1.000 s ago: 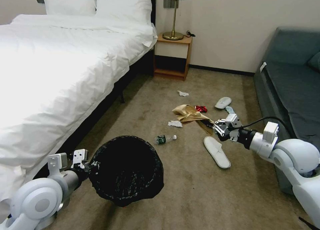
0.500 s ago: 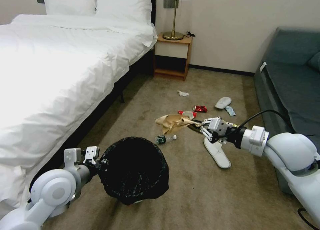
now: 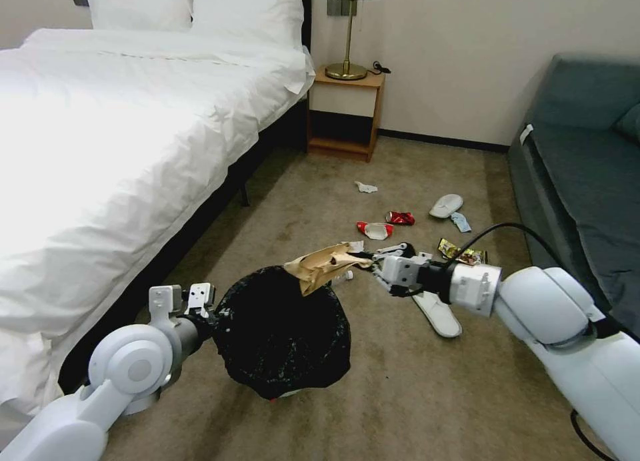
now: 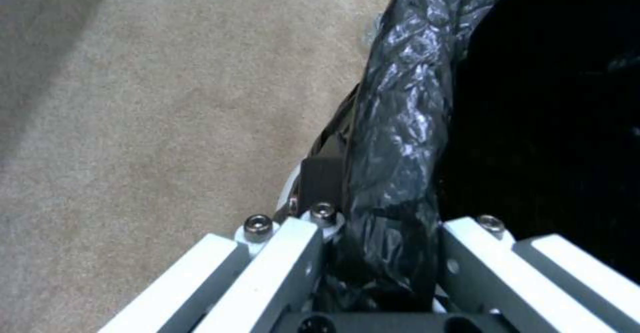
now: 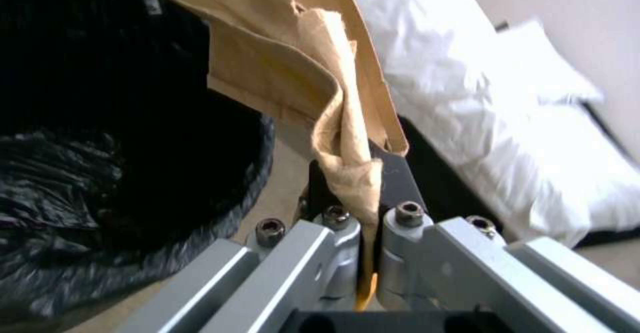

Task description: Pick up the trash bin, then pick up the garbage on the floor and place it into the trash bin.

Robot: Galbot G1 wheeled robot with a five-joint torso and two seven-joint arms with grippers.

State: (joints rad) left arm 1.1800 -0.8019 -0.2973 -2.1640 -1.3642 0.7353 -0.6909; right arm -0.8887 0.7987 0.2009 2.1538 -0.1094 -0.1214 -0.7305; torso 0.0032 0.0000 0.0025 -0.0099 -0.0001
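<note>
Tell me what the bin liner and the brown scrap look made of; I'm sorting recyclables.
Bin liner: thin glossy black plastic film, judging by its crinkles and bright glints where the left gripper clamps the rim. Brown scrap: matte tan paper, probably kraft; it holds sharp creases and twists to a stiff point in the right gripper, over the bin's mouth.

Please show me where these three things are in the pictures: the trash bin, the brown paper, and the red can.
trash bin (image 3: 283,344), head view, on the black bag inside.
brown paper (image 3: 319,265), head view, on its crumpled middle over the bin's rim.
red can (image 3: 401,217), head view, on its body, lying on the carpet.
</note>
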